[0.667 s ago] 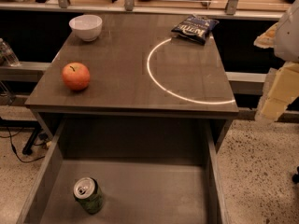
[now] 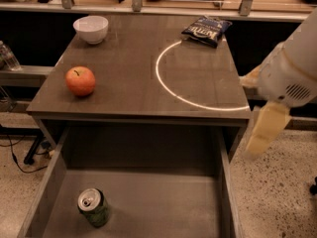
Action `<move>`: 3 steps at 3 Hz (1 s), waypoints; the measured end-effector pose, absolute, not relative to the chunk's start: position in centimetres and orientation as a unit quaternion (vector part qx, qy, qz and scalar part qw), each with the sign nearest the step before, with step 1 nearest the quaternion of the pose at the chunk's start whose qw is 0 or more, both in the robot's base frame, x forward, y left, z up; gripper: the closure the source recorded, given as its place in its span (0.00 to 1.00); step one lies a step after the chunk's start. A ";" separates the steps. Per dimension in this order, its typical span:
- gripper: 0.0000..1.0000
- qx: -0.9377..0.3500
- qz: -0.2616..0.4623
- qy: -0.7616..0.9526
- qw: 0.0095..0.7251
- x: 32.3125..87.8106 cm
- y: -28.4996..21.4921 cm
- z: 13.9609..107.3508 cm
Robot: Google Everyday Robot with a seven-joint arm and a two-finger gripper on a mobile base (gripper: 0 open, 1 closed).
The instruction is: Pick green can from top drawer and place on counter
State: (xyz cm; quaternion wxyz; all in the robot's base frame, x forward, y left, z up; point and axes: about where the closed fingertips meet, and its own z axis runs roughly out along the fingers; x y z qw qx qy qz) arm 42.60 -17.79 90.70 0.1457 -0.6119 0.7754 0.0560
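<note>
The green can (image 2: 93,208) stands upright in the front left part of the open top drawer (image 2: 163,202), its silver top and pull tab facing up. The counter (image 2: 133,78) is the dark tabletop above the drawer, with a bright arc of reflected light on its right half. My gripper (image 2: 265,126) hangs off the right side of the counter, beyond the drawer's right wall, at about the level of the counter's front edge. It is far from the can and holds nothing that I can see. The white arm body (image 2: 292,76) sits just above it.
A red-orange apple (image 2: 80,81) lies on the counter's left side. A white bowl (image 2: 91,29) stands at the back left and a dark chip bag (image 2: 206,30) at the back right. Speckled floor lies to the right of the drawer. Cables run on the floor at the left.
The arm and gripper have moved left and down, closer to the counter's right front corner. The can, apple, bowl and bag have not moved.
</note>
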 end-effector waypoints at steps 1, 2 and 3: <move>0.00 -0.617 0.141 0.763 0.131 40.4 -13.4 85.3; 0.00 -0.614 0.202 0.753 0.128 37.7 -10.2 83.2; 0.00 -0.614 0.202 0.753 0.128 37.7 -10.2 83.2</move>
